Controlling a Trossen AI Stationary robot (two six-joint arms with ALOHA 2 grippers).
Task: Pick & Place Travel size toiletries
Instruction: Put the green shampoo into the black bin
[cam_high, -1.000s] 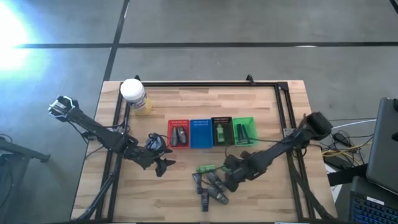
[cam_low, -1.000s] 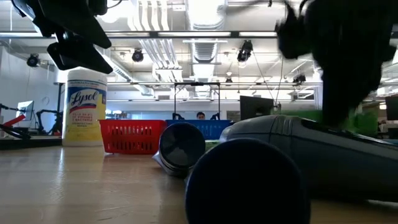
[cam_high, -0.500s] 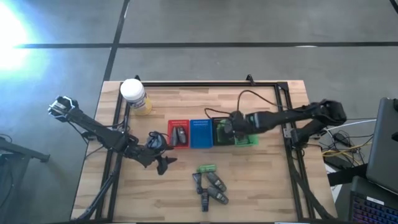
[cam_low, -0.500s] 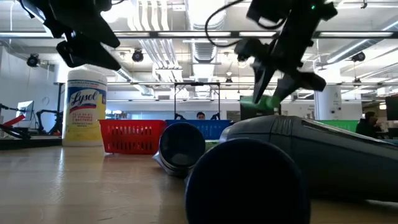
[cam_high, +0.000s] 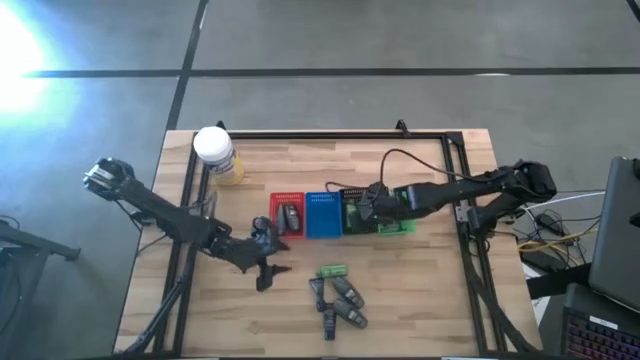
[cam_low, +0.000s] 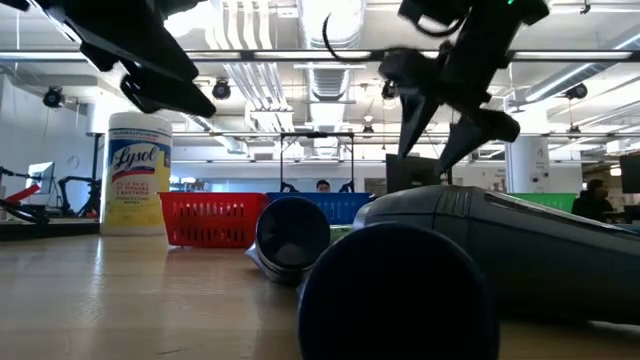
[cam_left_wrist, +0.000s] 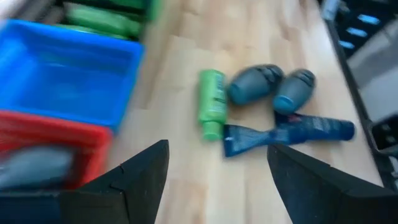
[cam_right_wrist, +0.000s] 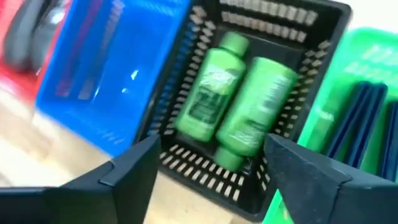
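My right gripper (cam_high: 362, 212) hangs open over the black tray (cam_right_wrist: 273, 18), touching nothing. Two bright green bottles (cam_right_wrist: 214, 99) (cam_right_wrist: 258, 115) lie side by side in that tray, below its fingers. My left gripper (cam_high: 270, 272) is open above the bare wood, left of the loose pile. In the left wrist view one green bottle (cam_left_wrist: 211, 99), two dark grey bottles (cam_left_wrist: 255, 84) (cam_left_wrist: 295, 87) and two blue tubes (cam_left_wrist: 292, 134) lie flat on the table ahead of it. The same green bottle (cam_high: 332, 270) shows in the high view.
Red (cam_high: 288, 214), blue (cam_high: 322, 214), black and green (cam_high: 393, 212) trays stand in a row mid-table; the red one holds grey bottles, the green one dark sticks (cam_right_wrist: 360, 124). A white-lidded jar (cam_high: 215, 152) stands at the far left. A black frame (cam_high: 330, 135) borders the table.
My right gripper rose from the pile with a green bottle, swung toward the far edge over the black tray and opened; the bottle now lies in the tray beside the other one. My left gripper moved a little toward the table's right and near edge, closer to the pile.
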